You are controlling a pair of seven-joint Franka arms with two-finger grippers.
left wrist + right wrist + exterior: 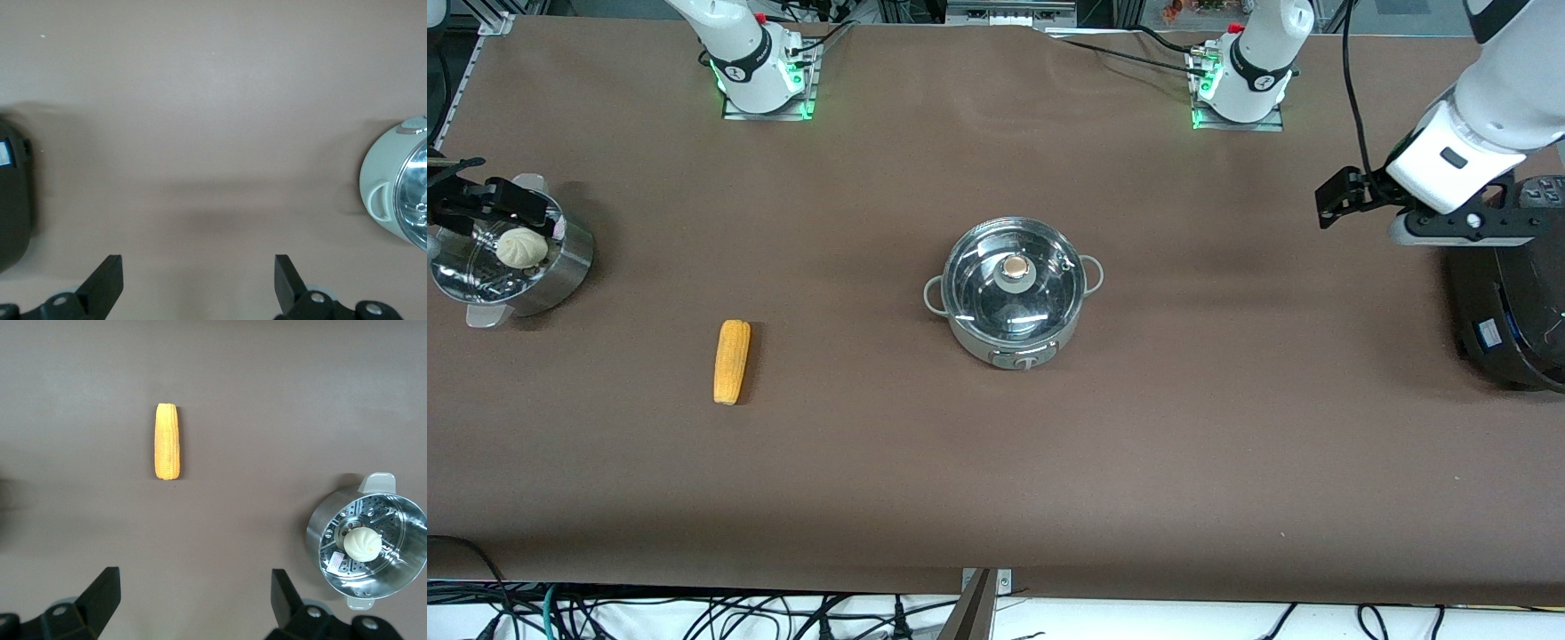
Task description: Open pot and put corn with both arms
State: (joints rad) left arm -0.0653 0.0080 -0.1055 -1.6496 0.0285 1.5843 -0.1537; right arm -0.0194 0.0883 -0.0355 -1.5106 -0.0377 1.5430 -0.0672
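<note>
We see a steel steamer at the right arm's end of the brown table, with a white bun lying inside it. A big black cooker stands at the left arm's end.

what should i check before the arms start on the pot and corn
1. Lid closed on the pot, knob on top exposed: ok.
2. Corn lies alone on the table, toward the right arm's end: ok.
3. Left gripper open and holding nothing, over the table between pot and black cooker: ok.
4. Right gripper open and holding nothing, over the table beside the steamer: ok.
5. Bun sits in the steamer, apart from the corn: ok.
6. What the pot holds: cannot tell.
</note>
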